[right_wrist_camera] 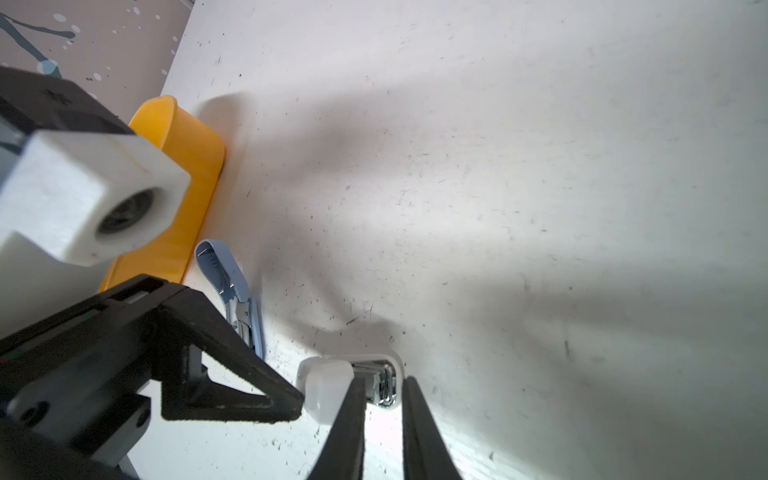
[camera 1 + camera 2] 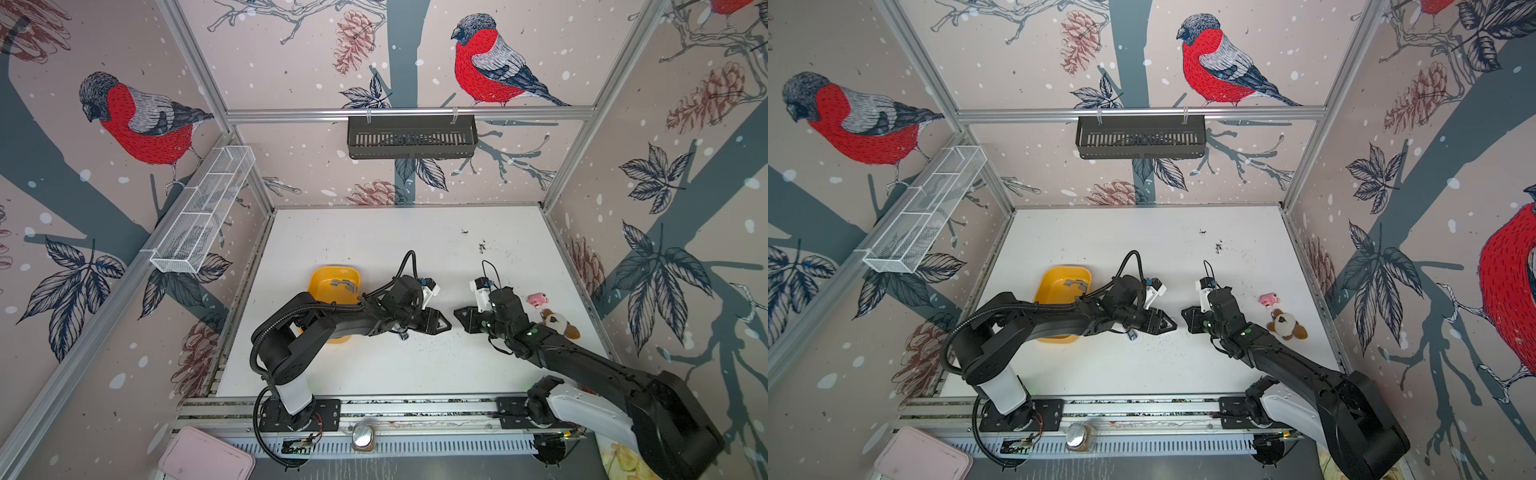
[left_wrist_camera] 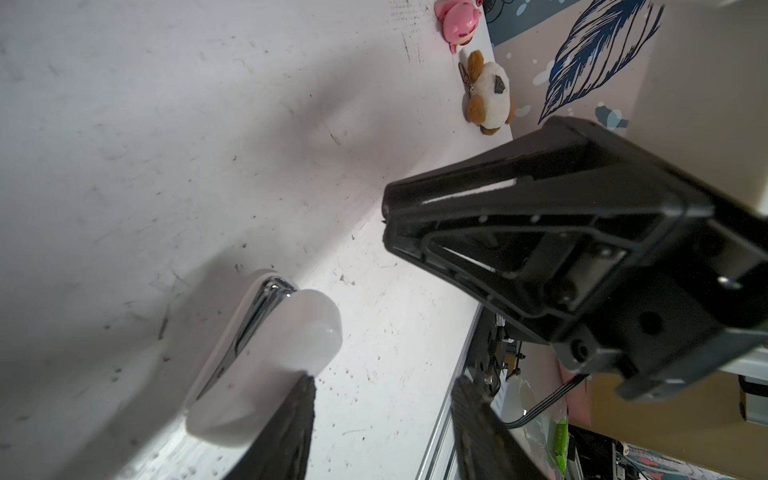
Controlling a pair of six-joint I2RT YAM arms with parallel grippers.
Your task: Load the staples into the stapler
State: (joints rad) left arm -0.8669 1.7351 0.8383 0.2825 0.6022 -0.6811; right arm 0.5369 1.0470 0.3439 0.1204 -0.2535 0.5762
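Observation:
The white stapler (image 3: 266, 353) with its chrome metal part (image 1: 382, 386) lies on the white table between both grippers. My right gripper (image 1: 384, 380) has its narrow jaws nearly closed above the table, clear of the stapler. My left gripper (image 3: 384, 378) stands open; one finger (image 3: 291, 428) is above the stapler's white top, and nothing is between the fingers. In both top views the two grippers (image 2: 444, 324) (image 2: 459, 313) meet tip to tip mid-table and the stapler does not show. The staples (image 2: 344, 285) (image 2: 1077, 284) lie in the yellow tray (image 2: 332, 272).
A pale blue tool with metal inside (image 1: 232, 291) lies beside the yellow tray (image 1: 183, 166), under the left arm. A pink toy (image 2: 537, 299) and a plush dog (image 2: 559, 324) sit near the right wall. Dark specks are scattered on the table.

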